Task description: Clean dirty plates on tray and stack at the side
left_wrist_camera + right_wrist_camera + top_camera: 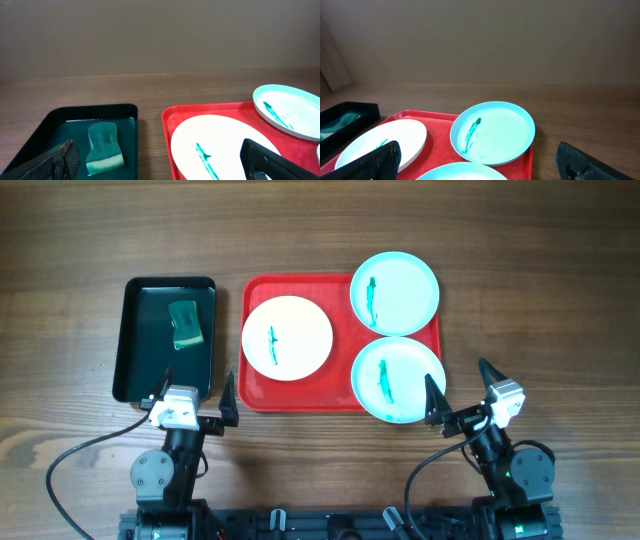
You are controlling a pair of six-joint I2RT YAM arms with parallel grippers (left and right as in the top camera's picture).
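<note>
A red tray (pixel 340 396) holds three smeared plates: a white plate (pixel 288 337) at its left, a turquoise plate (pixel 395 290) at the back right and a turquoise plate (pixel 398 379) at the front right. My left gripper (pixel 195 392) is open and empty, near the front of the table left of the red tray. My right gripper (pixel 462 388) is open and empty by the tray's front right corner. The left wrist view shows the white plate (pixel 220 145) on the tray (pixel 168 120). The right wrist view shows the back turquoise plate (pixel 493 132) and the white plate (pixel 385 143).
A dark green tray (pixel 166 335) lies left of the red tray with a green sponge (pixel 184 325) in it; both show in the left wrist view, tray (pixel 127 130) and sponge (pixel 104 147). Bare wooden table surrounds both trays.
</note>
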